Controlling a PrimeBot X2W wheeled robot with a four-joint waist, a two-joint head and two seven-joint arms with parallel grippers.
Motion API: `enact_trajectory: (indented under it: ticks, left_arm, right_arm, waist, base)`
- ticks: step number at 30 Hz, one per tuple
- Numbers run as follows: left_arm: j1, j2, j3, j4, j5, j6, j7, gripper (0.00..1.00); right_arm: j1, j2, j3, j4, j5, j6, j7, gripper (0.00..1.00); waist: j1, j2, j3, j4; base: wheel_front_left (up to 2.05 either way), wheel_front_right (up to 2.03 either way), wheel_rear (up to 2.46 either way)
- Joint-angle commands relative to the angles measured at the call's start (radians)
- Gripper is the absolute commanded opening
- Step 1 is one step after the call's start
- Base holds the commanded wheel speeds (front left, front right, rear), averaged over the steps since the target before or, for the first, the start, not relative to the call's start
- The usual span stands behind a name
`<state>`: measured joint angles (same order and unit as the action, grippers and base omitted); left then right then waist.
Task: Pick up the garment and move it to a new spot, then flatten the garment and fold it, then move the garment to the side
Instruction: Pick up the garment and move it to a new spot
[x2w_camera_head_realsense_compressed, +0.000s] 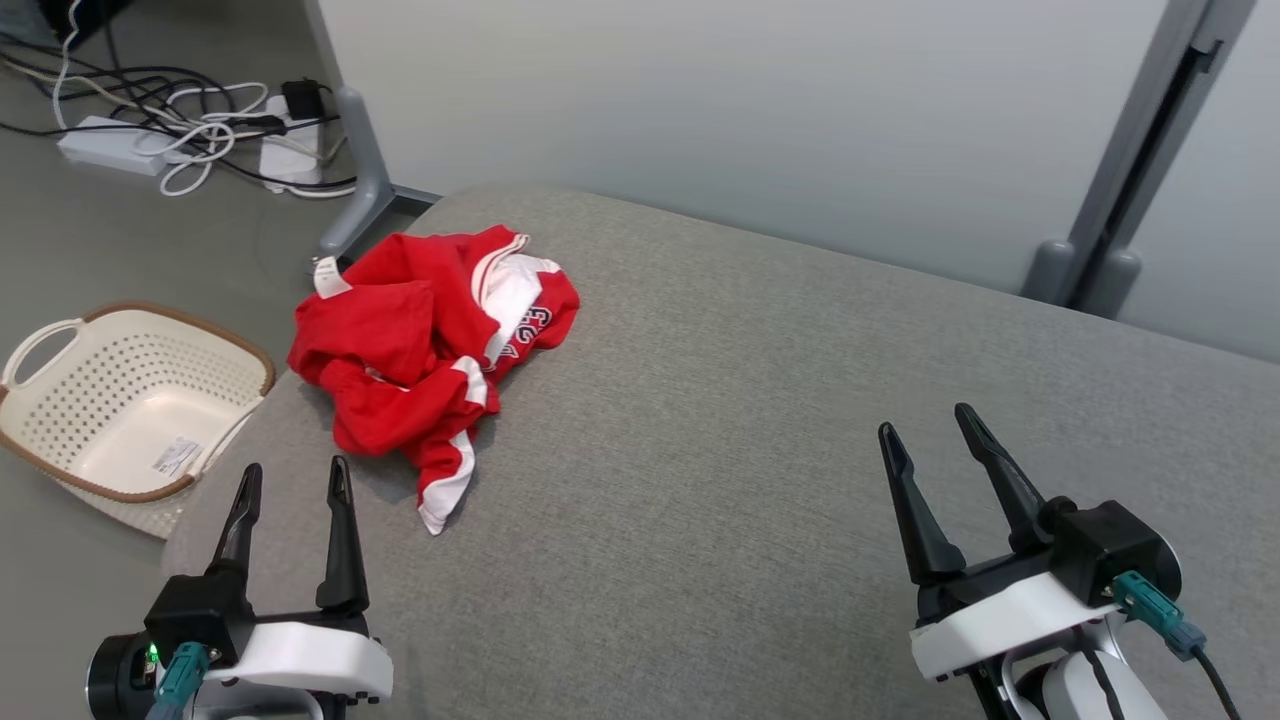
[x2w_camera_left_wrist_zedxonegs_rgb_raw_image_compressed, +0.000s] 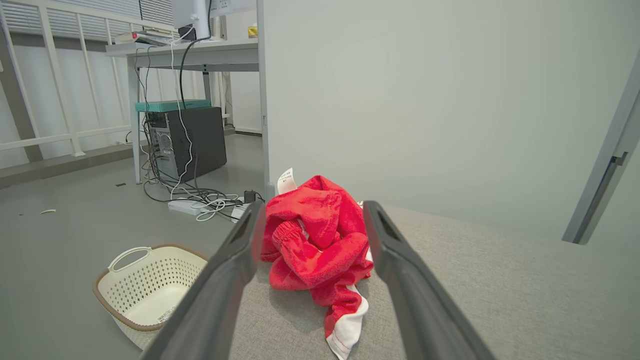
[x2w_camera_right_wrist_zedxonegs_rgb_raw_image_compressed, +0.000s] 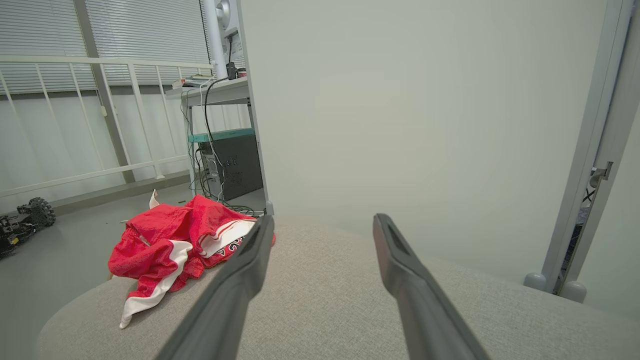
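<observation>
A crumpled red garment (x2w_camera_head_realsense_compressed: 425, 360) with white trim lies bunched near the far left corner of the grey upholstered surface (x2w_camera_head_realsense_compressed: 750, 420). My left gripper (x2w_camera_head_realsense_compressed: 295, 478) stands open at the lower left, just short of the garment's near edge, with nothing between its fingers. In the left wrist view the garment (x2w_camera_left_wrist_zedxonegs_rgb_raw_image_compressed: 320, 250) sits straight ahead between the two fingers. My right gripper (x2w_camera_head_realsense_compressed: 925, 422) is open at the lower right, far from the cloth. The right wrist view has the garment (x2w_camera_right_wrist_zedxonegs_rgb_raw_image_compressed: 175, 245) off to the left of the fingers.
A cream perforated laundry basket (x2w_camera_head_realsense_compressed: 130, 400) stands on the floor left of the surface. Cables and power strips (x2w_camera_head_realsense_compressed: 190, 130) lie on the floor beyond it. A grey partition wall (x2w_camera_head_realsense_compressed: 750, 110) with metal feet runs behind the surface. Right of the garment the grey fabric is bare.
</observation>
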<state>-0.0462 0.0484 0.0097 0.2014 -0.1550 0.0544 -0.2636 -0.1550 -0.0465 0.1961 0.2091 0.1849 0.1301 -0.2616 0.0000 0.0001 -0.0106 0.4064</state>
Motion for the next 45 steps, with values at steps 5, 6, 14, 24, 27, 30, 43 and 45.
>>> enact_trajectory:
  ticks: [5,6,14,24,27,30,43,45]
  left_arm:
    - [0.015,0.004,0.006,0.005,-0.001,0.007,-0.002,1.00]
    - [0.015,0.004,0.007,0.005,0.000,0.007,-0.002,1.00]
    - [0.020,0.004,0.023,0.002,0.000,0.007,-0.002,1.00]
    - [-0.069,0.039,0.070,0.030,-0.076,-0.062,0.006,1.00]
    - [-0.113,0.069,0.085,0.041,-0.094,-0.072,0.048,1.00]
    - [-0.161,0.107,0.104,0.046,-0.115,-0.079,0.102,1.00]
    - [-0.436,0.309,0.196,0.208,-0.271,-0.135,0.454,1.00]
    - [-0.465,0.335,0.203,0.259,-0.296,-0.143,0.502,1.00]
  right_arm:
    - [0.013,-0.007,0.007,0.009,0.011,0.001,-0.005,1.00]
    - [0.014,-0.007,0.008,0.009,0.012,0.001,-0.005,1.00]
    - [0.010,-0.007,0.014,0.011,0.018,0.001,-0.005,1.00]
    - [-0.017,-0.008,0.015,-0.018,0.023,0.001,-0.005,1.00]
    - [-0.025,-0.008,0.010,-0.029,0.027,0.001,-0.005,1.00]
    - [-0.036,-0.007,0.011,-0.036,0.022,0.001,-0.005,1.00]
    - [-0.110,-0.007,0.021,-0.037,-0.009,0.001,-0.005,1.00]
    - [-0.120,-0.007,0.023,-0.038,-0.013,0.001,-0.005,1.00]
  waist:
    - [0.0000,-0.0001,-0.012,0.070]
    - [0.0000,-0.0001,-0.013,0.077]
    - [0.0000,-0.0001,-0.013,0.092]
    - [0.0000,-0.0001,0.015,0.043]
    - [0.0000,-0.0001,0.027,0.010]
    - [0.0000,-0.0001,0.047,-0.026]
    - [0.0000,-0.0001,0.176,-0.198]
    - [0.0000,-0.0001,0.194,-0.223]
  base:
    - [0.00,0.00,0.00]
    - [0.00,0.00,0.00]
    - [0.00,0.00,0.00]
    - [0.00,0.00,0.00]
    - [0.00,0.00,0.00]
    - [0.00,0.00,0.00]
    - [0.00,0.00,0.00]
    - [0.00,0.00,0.00]
